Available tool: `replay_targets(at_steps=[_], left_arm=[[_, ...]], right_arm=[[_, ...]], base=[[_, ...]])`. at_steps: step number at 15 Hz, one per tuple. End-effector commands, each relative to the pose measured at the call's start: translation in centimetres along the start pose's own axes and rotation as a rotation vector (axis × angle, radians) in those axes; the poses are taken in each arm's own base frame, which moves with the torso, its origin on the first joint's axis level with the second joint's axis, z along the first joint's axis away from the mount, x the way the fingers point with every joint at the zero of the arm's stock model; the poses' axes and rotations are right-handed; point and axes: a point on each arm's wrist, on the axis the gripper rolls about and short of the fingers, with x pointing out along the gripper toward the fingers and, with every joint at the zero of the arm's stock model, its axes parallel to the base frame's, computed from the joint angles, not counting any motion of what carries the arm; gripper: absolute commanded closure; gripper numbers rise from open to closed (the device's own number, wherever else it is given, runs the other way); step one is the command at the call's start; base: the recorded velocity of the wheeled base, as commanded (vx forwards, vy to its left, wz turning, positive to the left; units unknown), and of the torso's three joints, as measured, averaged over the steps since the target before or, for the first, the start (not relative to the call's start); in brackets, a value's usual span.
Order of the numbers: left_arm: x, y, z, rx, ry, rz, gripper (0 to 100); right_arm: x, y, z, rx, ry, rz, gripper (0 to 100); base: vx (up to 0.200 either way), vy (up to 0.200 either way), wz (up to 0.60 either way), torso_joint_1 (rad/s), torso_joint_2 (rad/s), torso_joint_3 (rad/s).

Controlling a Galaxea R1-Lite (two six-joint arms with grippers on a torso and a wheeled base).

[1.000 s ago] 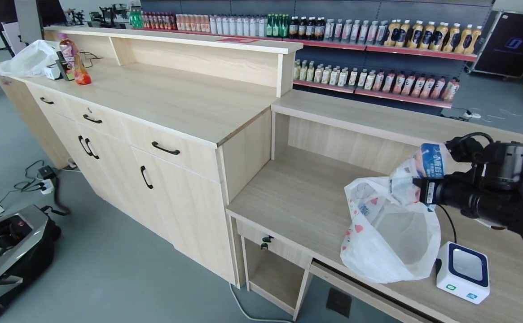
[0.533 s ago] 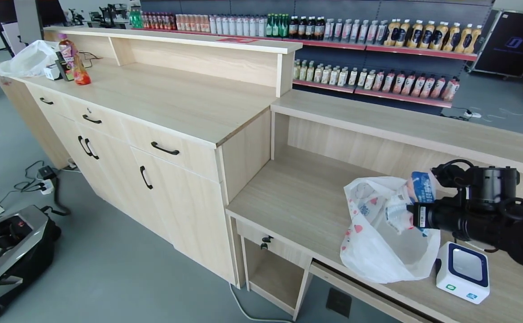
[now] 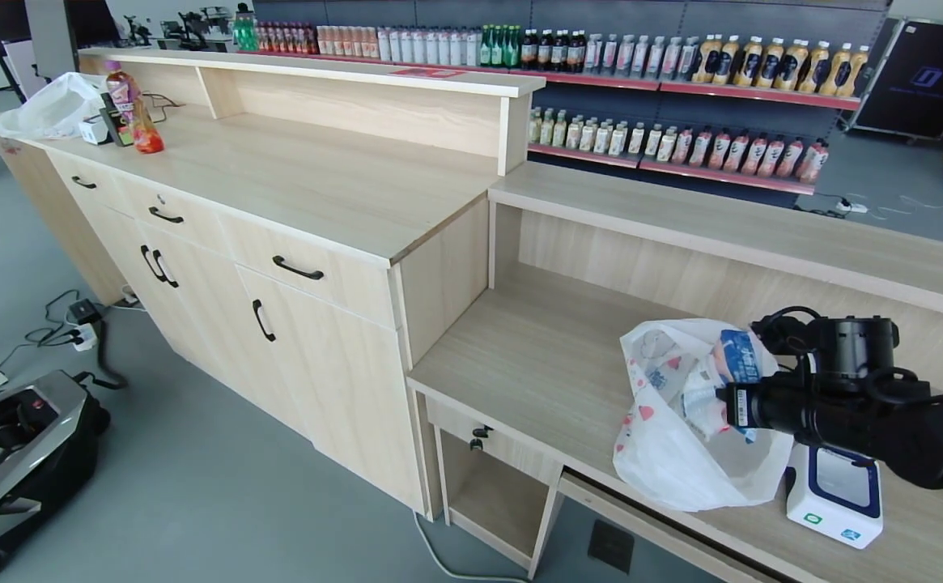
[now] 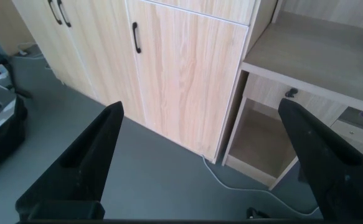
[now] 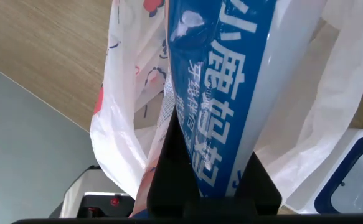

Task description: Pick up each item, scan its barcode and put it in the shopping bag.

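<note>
My right gripper (image 3: 722, 403) is shut on a blue-and-white packet (image 3: 735, 356), holding it in the mouth of the white shopping bag (image 3: 677, 457) on the low wooden counter (image 3: 536, 356). From the right wrist, the packet (image 5: 231, 106) sits clamped between the fingers of the right gripper (image 5: 215, 180), with the bag's printed plastic (image 5: 122, 124) around it. A white and blue barcode scanner (image 3: 835, 492) stands on the counter just right of the bag. My left gripper (image 4: 201, 109) hangs open over the grey floor in front of the cabinet doors.
A taller counter (image 3: 293, 178) with drawers and black handles runs to the left. At its far end sit another white bag (image 3: 54, 105) and a bottle (image 3: 135, 113). Drink shelves (image 3: 649, 61) line the back. Cables (image 3: 74, 324) lie on the floor.
My right arm has come down and a little leftward, carrying the packet from above the bag into its opening. The bag and scanner have stayed put.
</note>
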Motion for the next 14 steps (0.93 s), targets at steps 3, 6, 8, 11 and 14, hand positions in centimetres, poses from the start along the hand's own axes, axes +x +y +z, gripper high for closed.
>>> replay_targets(at_steps=[3, 6, 8, 11, 14], left_arm=[[0.0, 0.0, 0.0, 0.000, 0.000, 0.000, 0], [0.0, 0.0, 0.0, 0.000, 0.000, 0.000, 0], [0.0, 0.0, 0.0, 0.000, 0.000, 0.000, 0], [0.0, 0.0, 0.0, 0.000, 0.000, 0.000, 0], [0.0, 0.0, 0.0, 0.000, 0.000, 0.000, 0]], right_arm=[[1.3, 1.3, -0.6, -0.016, 0.031, 0.038, 100], [1.9, 1.8, -1.1, -0.024, 0.049, 0.052, 100], [3.1, 2.1, -0.7, -0.029, 0.029, 0.060, 100], [3.7, 2.1, -0.9, -0.037, 0.037, 0.061, 100], [3.6, 2.1, -1.4, -0.034, 0.049, 0.060, 0]], base=[[0.000, 0.000, 0.00, 0.000, 0.00, 0.000], [0.000, 0.000, 0.00, 0.000, 0.00, 0.000], [0.000, 0.000, 0.00, 0.000, 0.00, 0.000], [0.000, 0.000, 0.00, 0.000, 0.00, 0.000], [0.000, 0.000, 0.00, 0.000, 0.00, 0.000]])
